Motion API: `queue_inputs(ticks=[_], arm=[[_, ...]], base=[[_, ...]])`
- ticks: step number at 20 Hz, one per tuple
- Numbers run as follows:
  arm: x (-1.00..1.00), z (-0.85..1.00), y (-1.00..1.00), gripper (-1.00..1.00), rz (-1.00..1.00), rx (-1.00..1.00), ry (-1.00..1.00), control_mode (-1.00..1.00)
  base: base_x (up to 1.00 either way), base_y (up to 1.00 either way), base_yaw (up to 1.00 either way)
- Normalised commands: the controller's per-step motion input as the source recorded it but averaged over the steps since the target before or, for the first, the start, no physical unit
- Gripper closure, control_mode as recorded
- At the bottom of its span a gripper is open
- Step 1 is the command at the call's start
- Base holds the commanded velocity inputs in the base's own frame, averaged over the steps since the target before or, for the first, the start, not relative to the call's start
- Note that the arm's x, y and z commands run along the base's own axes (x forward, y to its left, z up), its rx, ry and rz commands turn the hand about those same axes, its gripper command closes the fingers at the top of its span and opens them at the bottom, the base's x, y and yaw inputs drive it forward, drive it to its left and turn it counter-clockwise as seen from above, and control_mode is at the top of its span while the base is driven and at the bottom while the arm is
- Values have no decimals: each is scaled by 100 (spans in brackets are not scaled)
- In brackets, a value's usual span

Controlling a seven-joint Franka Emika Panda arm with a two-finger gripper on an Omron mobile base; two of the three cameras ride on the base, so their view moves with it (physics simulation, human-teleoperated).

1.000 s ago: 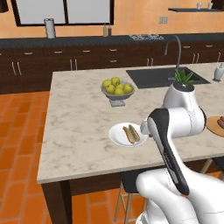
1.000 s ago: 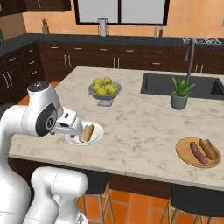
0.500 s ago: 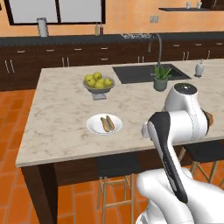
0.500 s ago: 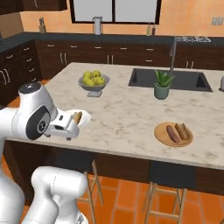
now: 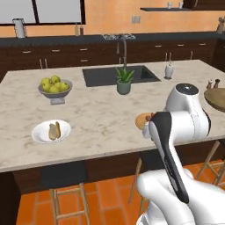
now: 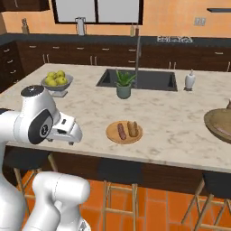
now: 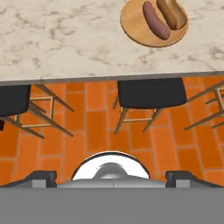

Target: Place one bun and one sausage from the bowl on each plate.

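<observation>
Marble island, only the light-wood plate filled.
Light-wood plate [image 6: 124, 132], frame centre in the right base view: one sausage [image 6: 122, 131] and one bun [image 6: 132, 128], side by side. White plate [image 5: 51, 131], left of frame in the left base view: a split bun [image 5: 54, 130], no sausage. Wooden bowl [image 6: 219, 123] at the right edge. Gripper [image 6: 71, 134] off the counter's near edge, over the stools [image 7: 149, 95]; fingers wide open.
</observation>
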Motion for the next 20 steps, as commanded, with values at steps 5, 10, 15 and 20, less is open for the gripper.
queue_inputs(ticks=[5,10,15,20], arm=[[0,0,0,-100,0,0,0,100],[0,0,0,-100,0,0,0,100],[0,0,0,-100,0,0,0,100],[0,0,0,-100,0,0,0,100]], base=[[0,-98,-4],[0,-95,-5],[0,-92,-4],[3,-85,-1]])
